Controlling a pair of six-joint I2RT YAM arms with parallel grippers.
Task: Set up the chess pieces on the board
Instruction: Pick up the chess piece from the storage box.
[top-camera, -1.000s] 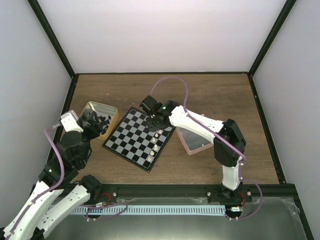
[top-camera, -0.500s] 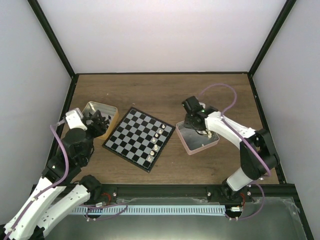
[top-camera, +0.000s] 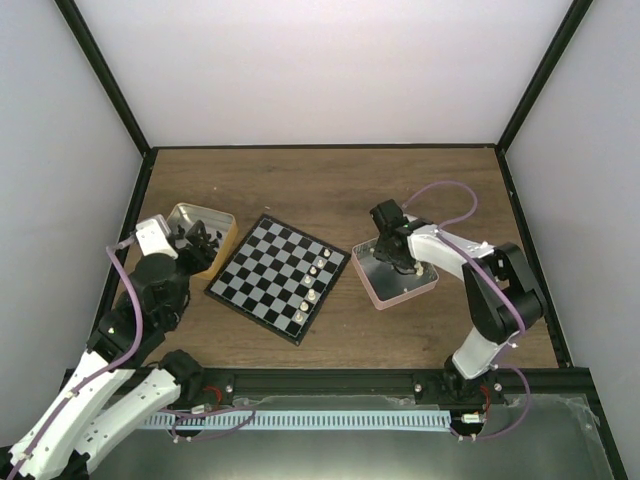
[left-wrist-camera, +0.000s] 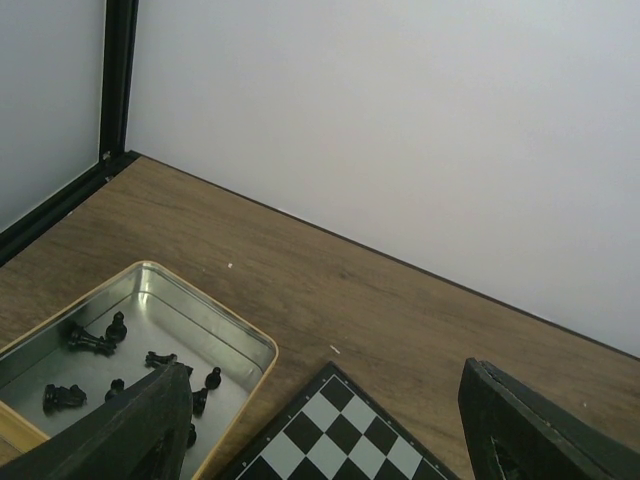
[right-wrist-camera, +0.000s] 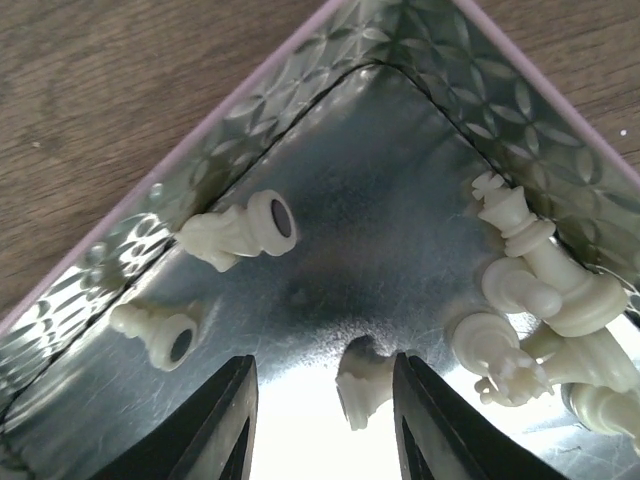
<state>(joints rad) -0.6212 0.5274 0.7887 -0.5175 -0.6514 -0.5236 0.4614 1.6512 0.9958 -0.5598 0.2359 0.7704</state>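
Note:
The board (top-camera: 272, 280) lies at an angle in the middle, with several cream chess pieces (top-camera: 312, 283) along its right edge. Its corner (left-wrist-camera: 335, 440) also shows in the left wrist view. My right gripper (top-camera: 397, 260) reaches down into the pink tray (top-camera: 385, 298). It stands open (right-wrist-camera: 325, 420) astride a cream piece (right-wrist-camera: 364, 386) lying close to the right finger (right-wrist-camera: 440, 420). More cream pieces (right-wrist-camera: 535, 290) are heaped at the right, and two lie at the left (right-wrist-camera: 240, 230). My left gripper (left-wrist-camera: 320, 440) hangs open and empty over the gold tin (left-wrist-camera: 243, 337) holding black pieces (left-wrist-camera: 90, 340).
The gold tin (top-camera: 215, 219) sits left of the board and the pink tray right of it. The tray's patterned wall (right-wrist-camera: 130, 260) rises close behind the right fingers. White walls with black frame posts (top-camera: 105, 85) enclose the table.
My right arm has swung from the board's right edge over to the pink tray and lowered into it, jaws now wider. The left arm shifted only slightly by the tin.

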